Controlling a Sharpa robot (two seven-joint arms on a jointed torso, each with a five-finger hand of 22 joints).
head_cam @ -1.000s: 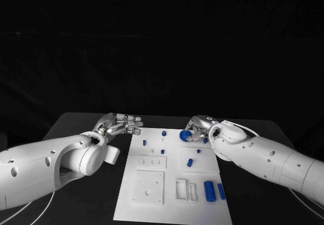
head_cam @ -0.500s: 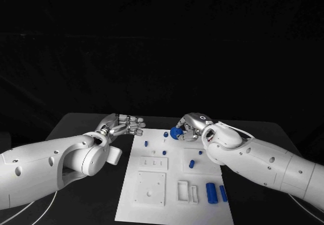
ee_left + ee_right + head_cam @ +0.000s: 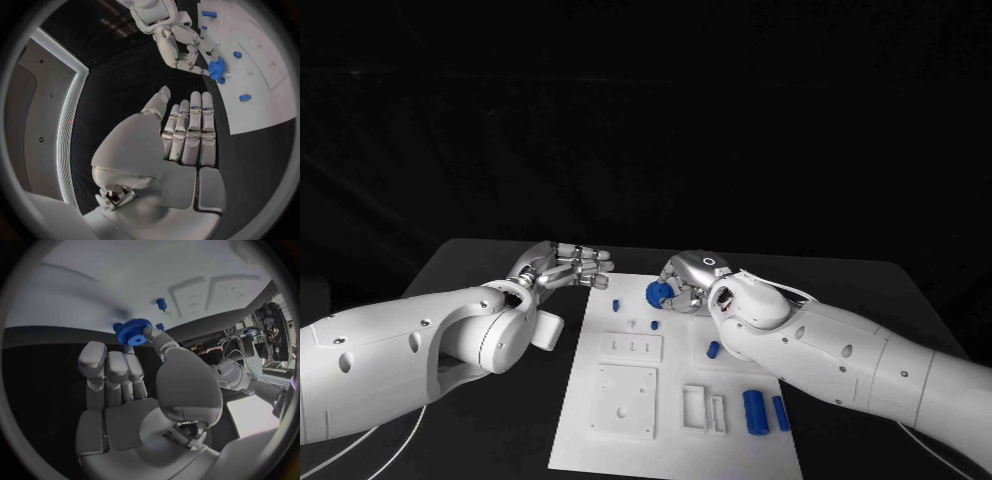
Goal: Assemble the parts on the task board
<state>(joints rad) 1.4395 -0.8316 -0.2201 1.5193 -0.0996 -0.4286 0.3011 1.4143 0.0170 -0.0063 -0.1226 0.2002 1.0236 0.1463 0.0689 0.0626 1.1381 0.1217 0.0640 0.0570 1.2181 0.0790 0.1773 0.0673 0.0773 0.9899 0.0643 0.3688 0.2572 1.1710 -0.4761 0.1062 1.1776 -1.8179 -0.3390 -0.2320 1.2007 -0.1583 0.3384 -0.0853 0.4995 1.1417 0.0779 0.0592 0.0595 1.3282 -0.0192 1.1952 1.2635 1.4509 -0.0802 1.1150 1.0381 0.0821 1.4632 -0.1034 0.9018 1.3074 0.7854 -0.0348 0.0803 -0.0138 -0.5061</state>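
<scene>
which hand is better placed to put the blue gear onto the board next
Right. The right hand already holds the blue gear in its fingertips over the far end of the white board. The left hand holds nothing, fingers apart, beside the board's far left corner.

Blue gear (image 3: 659,293) half hidden behind right hand (image 3: 687,284); board's (image 3: 678,440) near edge cut off.

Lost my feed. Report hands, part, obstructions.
Right hand pinches blue gear above task board. Left hand open, beside board. Right hand partly blocking view of gear.
</scene>
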